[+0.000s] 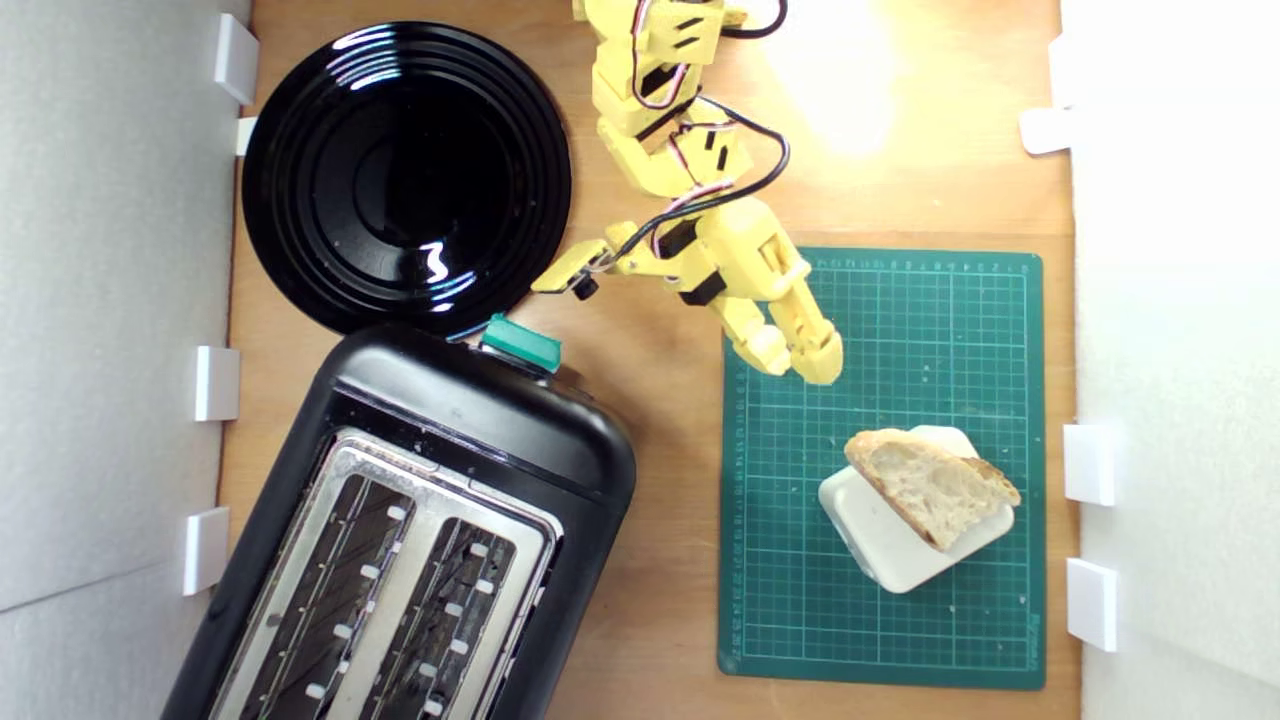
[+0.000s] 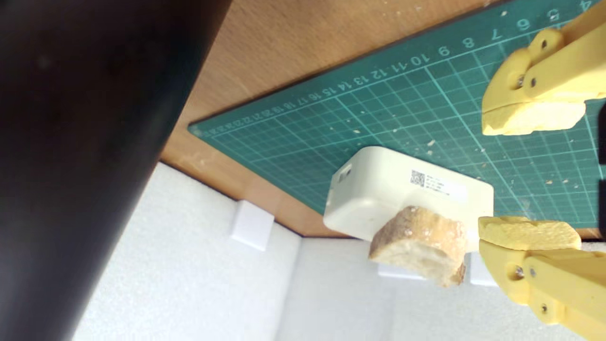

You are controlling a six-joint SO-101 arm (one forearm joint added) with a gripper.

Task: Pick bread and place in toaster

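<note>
On green mat (image 1: pixel 900 300): bread (image 1: pixel 930 485) atop cream block (image 1: pixel 880 545) | QR label unreadable | tool (image 1: pixel 795 360) wide, empty

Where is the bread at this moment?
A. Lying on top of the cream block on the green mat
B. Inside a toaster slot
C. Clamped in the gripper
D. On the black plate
A: the bread lies across the cream block on the green mat, while the open gripper hovers short of it, holding nothing.

Glossy black plate (image 1: pixel 405 175); wood table (image 1: pixel 660 420); rough porous bread (image 1: pixel 930 485).
</note>
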